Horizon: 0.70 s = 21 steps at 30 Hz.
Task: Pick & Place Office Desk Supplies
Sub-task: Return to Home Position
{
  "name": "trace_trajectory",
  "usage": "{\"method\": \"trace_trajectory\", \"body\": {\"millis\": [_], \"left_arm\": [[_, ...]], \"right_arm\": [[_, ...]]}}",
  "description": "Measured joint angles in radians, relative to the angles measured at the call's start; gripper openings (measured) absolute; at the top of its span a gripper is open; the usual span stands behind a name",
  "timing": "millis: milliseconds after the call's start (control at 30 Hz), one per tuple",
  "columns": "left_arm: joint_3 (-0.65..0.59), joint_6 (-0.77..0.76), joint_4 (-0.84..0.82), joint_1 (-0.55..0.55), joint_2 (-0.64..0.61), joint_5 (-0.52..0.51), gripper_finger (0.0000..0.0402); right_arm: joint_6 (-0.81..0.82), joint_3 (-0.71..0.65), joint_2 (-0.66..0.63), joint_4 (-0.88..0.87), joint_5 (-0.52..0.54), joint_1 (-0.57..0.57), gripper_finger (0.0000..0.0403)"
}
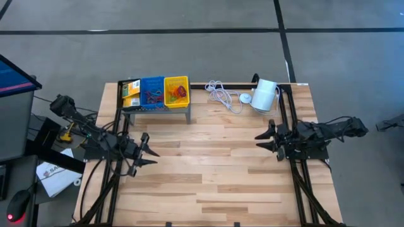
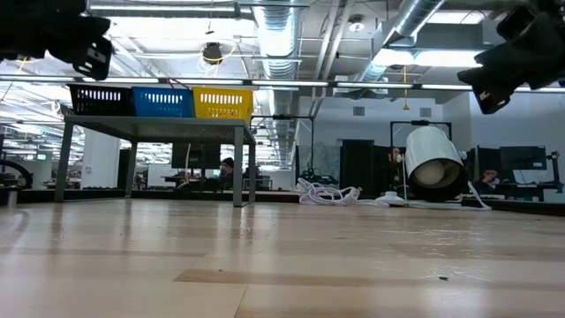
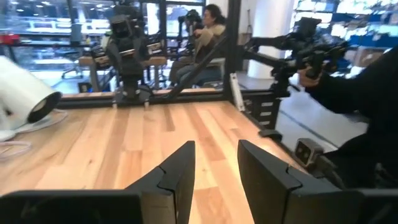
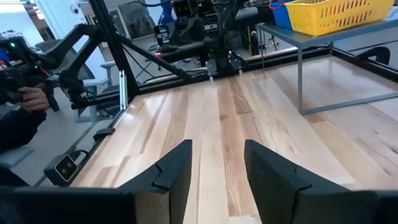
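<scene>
1. While the three bins stand side by side on the shelf [image 1: 158, 108] at the far left of the table [image 1: 214, 183], no supplies show on the bare wood. The black bin [image 1: 130, 93] is leftmost and holds yellow card packets [image 1: 132, 96]. The blue bin [image 1: 152, 92] in the middle holds coloured loops [image 1: 151, 98], and the yellow bin [image 1: 176, 91] on the right holds red and orange pieces.
2. Right of the shelf, along the far edge, lie a coiled white cable [image 1: 221, 94] and a white cylinder [image 1: 265, 94], both apart from the bins.
3. The left gripper [image 1: 150, 151] hangs over the table's left side, nearer than the shelf, with its fingers partly closed and nothing between them. The right gripper [image 1: 262, 139] faces it from the right side, just near of the cylinder, also partly closed and empty.
4. The sorting looks finished. What seems left is for both arms to draw back to rest.
5. The left arm poses the main risk, since it is the closer one to the shelf. A swing toward the far side could clip a shelf leg or the yellow bin's rim. Because the bins stand close together, a knock to one would likely shove the others.
6. On the right, a careless sweep toward the far edge could bump the cylinder or snag the cable and drag it across the table.
</scene>
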Motion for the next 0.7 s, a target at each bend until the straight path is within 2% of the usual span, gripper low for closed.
{"method": "trace_trajectory", "body": {"millis": [200,367,567,700], "left_arm": [[0.0,0.0,-0.04,0.0,0.015,-0.088,0.0117],[0.0,0.0,-0.041,0.0,0.017,-0.089,0.0116],[0.0,0.0,-0.042,0.0,0.017,-0.089,0.0118],[0.0,0.0,-0.042,0.0,0.017,-0.089,0.0116]], "right_arm": [[0.004,-0.074,0.0,0.043,0.0,0.0,0.0143],[0.042,-0.085,0.0,0.07,0.002,0.0,0.0143],[-0.001,-0.085,0.0,0.068,0.022,0.0,0.0143],[0.071,-0.085,0.0,0.066,0.026,0.0,0.0143]]}}
